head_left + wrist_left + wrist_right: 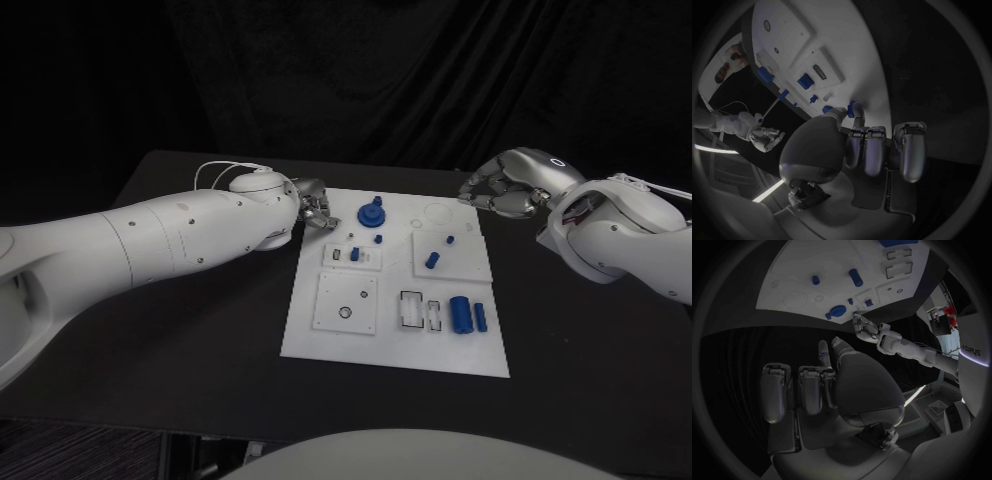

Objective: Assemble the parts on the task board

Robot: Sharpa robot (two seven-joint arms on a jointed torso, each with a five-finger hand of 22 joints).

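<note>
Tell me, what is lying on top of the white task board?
On the task board lie small blue parts: a round geared piece and a cylinder. The left hand covers its far-left corner.

Open bench around the board, far corners occupied

Bare black bench (188,330) flanks the task board (346,340); the left hand (315,213) and right hand (498,190) crowd its far corners.

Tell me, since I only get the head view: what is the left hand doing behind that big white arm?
Observer: The left wrist view shows the left hand with its fingertips at the edge of the task board, and a small blue part right at them.
Operator: Is it holding that?
Observer: I cannot tell. The fingers curl beside it.
Operator: And the right hand?
Observer: The right wrist view shows the right hand with its fingers curled on nothing.
</note>
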